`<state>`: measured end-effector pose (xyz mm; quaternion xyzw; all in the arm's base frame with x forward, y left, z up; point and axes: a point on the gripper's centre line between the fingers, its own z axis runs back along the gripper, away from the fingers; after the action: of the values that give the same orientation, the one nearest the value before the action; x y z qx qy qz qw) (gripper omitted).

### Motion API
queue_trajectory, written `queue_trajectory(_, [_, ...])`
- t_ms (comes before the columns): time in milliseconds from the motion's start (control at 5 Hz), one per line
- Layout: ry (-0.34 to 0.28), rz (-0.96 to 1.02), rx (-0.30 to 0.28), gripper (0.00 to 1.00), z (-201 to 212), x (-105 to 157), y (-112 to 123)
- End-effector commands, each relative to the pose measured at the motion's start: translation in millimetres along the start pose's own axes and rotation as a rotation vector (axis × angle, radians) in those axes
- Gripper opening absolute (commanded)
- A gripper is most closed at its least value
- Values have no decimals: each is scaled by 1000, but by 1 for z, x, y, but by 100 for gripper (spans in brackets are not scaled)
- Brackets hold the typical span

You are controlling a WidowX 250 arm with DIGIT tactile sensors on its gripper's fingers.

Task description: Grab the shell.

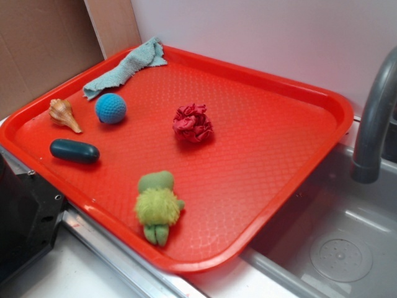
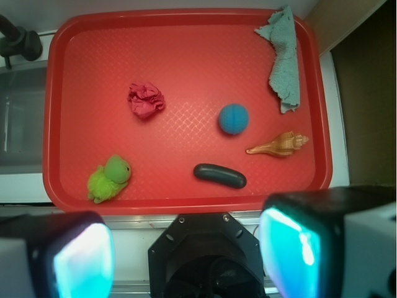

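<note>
Approach not yet begun, judging by the layout; gripper [image 2: 186, 248] spread wide, nothing between the pads, seen only in the wrist view, high above the near edge of the red tray [image 2: 186, 25]. Shell [image 1: 64, 114] lying on its side near the tray's left rim in the exterior view, apart from everything; blue ball [image 1: 110, 108] just beside its pointed end, dark green capsule [image 1: 74, 151] near the pointed end, teal cloth [image 1: 124, 67] further back. Next move probably: translate over shell, align jaws across its narrow width, descend; clearance to ball looks tight.
</note>
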<state>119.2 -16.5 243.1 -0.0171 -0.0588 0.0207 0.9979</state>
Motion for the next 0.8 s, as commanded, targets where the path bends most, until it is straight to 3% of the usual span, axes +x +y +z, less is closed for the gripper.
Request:
queue_trajectory(0, [0, 0, 0, 100, 0, 0, 0])
queue_trajectory(200, [56, 242, 42, 100, -49, 5, 51])
queue_trajectory(400, [19, 487, 104, 100, -95, 2, 106])
queue_trajectory(600, [-32, 670, 152, 100, -125, 2, 140])
